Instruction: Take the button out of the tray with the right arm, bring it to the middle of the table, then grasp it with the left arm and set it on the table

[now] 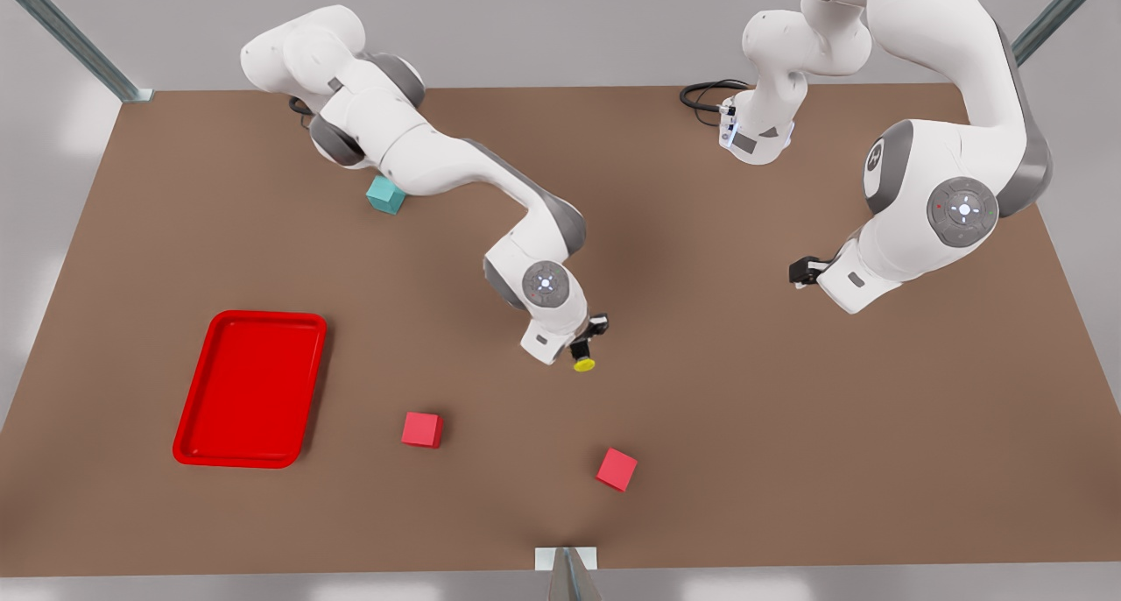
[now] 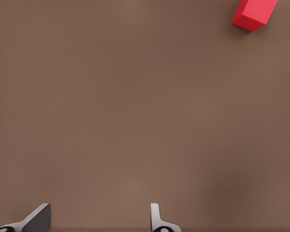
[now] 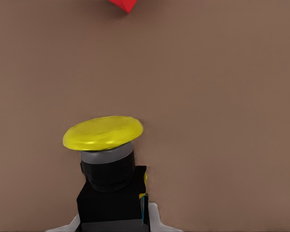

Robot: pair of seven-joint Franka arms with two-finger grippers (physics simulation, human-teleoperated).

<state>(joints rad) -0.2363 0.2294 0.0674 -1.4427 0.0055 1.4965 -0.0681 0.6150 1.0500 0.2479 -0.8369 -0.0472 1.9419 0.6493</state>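
The right gripper (image 1: 581, 349) pinches the button (image 1: 584, 364) by its dark body above mid-table (image 1: 701, 391), yellow cap outward. The left gripper (image 2: 99, 220) waits with fingers spread and nothing between them, a red cube (image 2: 253, 12) ahead.

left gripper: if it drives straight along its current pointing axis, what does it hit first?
Probably bare table. The left gripper, fingers open, looks onto plain brown tabletop; a red cube sits well off to one side of that line. Depth is unclear.

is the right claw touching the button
Touching. In the right wrist view the button sits clamped between the right claw's fingers; the front view shows it held above the table.
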